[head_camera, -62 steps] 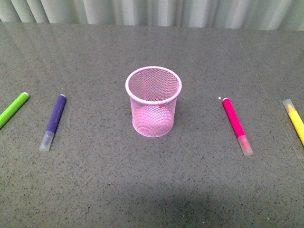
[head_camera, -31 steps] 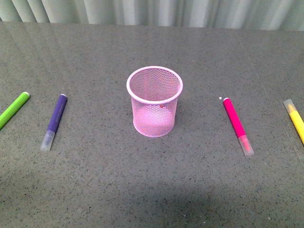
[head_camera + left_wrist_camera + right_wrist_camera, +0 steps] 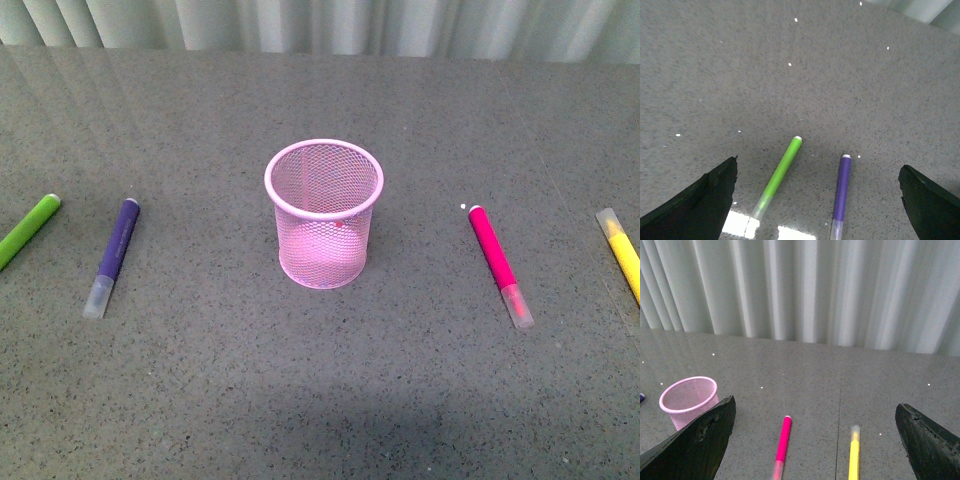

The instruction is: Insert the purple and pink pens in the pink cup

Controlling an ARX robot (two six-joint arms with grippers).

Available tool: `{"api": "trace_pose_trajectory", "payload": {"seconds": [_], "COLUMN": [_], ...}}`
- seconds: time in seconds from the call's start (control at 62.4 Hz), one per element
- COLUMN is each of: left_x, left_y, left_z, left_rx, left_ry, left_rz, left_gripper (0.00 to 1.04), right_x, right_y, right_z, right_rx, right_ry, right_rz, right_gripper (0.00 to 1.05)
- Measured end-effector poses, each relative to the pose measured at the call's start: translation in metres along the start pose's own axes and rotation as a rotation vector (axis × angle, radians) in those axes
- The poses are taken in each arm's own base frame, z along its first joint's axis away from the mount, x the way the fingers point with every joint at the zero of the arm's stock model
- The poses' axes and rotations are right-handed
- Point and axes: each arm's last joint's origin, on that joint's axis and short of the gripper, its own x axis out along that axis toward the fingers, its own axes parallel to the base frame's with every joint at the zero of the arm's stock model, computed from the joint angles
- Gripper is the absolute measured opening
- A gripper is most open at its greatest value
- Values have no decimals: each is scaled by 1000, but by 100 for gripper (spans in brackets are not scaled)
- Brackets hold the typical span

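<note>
Grey speckled tabletop bears pink cup before pale curtain.

place: lab-style test bench | cues: bare grey speckled tabletop, pale pleated curtain backdrop

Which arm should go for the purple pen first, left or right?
Left. The purple pen lies on the left of the pink cup, and the left wrist view shows it just ahead of the left fingers, spread open.

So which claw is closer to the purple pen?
Left. The purple pen lies just before the left claw; the right claw faces the pink pen, past the pink cup.
</note>
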Motion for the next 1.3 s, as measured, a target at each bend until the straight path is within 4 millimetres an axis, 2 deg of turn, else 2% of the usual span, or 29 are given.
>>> {"api": "trace_pose_trajectory", "payload": {"seconds": [0.096,0.273,0.497,0.898,1.299], "left_x": [38,68,92,125,149], "left_y": [-9,-22,-25,-21,-28], "left_z": [-14,-38,-50,-42,-61], "left_rx": [-13,0,11,8,33], "left_ry": [112,216,271,290,361], "left_rz": [-10,-41,-37,-16,-21], "left_gripper": [97,97,97,97,97], "right_x": [0,0,0,0,0], "right_y": [0,0,0,0,0], "right_z": [0,0,0,0,0], "right_rx": [0,0,0,0,0], "right_ry": [0,0,0,0,0], "right_rz": [0,0,0,-1,0], "right_gripper": [97,97,97,97,97]}}
